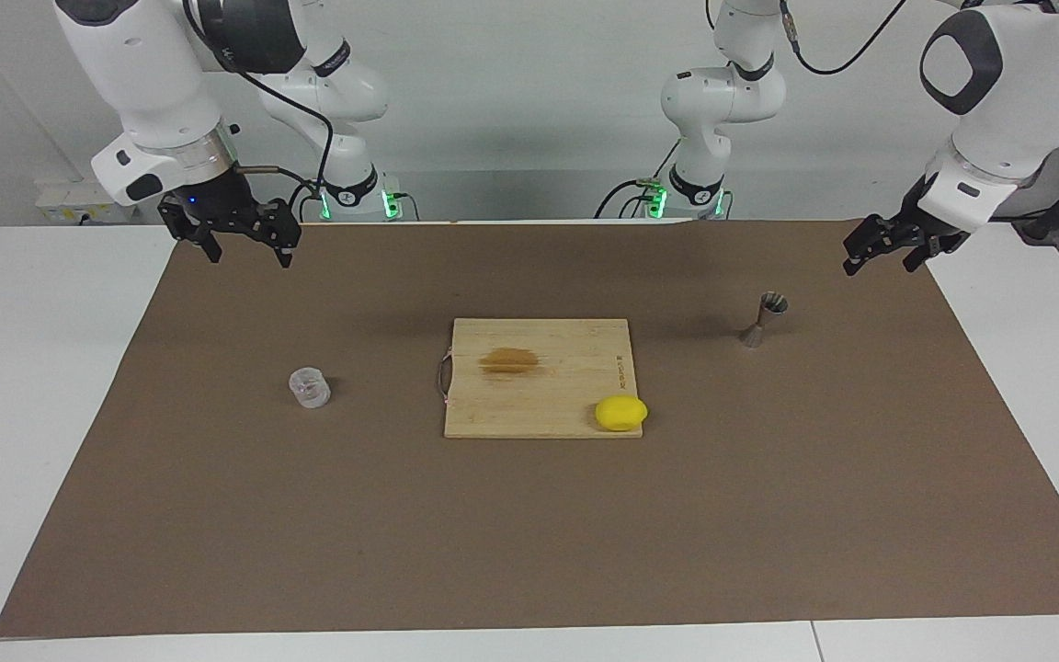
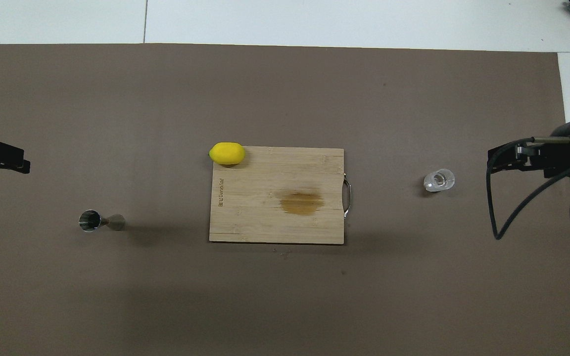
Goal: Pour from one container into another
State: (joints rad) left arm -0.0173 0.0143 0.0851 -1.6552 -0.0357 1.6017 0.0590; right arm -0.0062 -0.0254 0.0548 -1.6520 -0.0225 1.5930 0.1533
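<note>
Your right gripper [image 1: 247, 241] is up in the air with its fingers wide apart and nothing in them. It hangs over the mat's edge at the right arm's end of the table. The glass cup [image 1: 310, 387] stands upright on the brown mat [image 1: 529, 533] below it, toward the middle of the table.

Bring the right gripper down slowly around the cup's ridged sides. Squeeze gently, because glass is slippery. Keep the cup straight up as you lift it.

Your left gripper [image 1: 888, 248] is also wide and empty, waiting over the mat's edge at its own end. The metal jigger [image 1: 764, 319] stands upright near it, well apart from the cup. The wooden board [image 1: 539, 377] with the lemon [image 1: 621, 413] lies between them, so carry the cup high over both. The jigger's mouth is small, so I think you should tip slowly.
</note>
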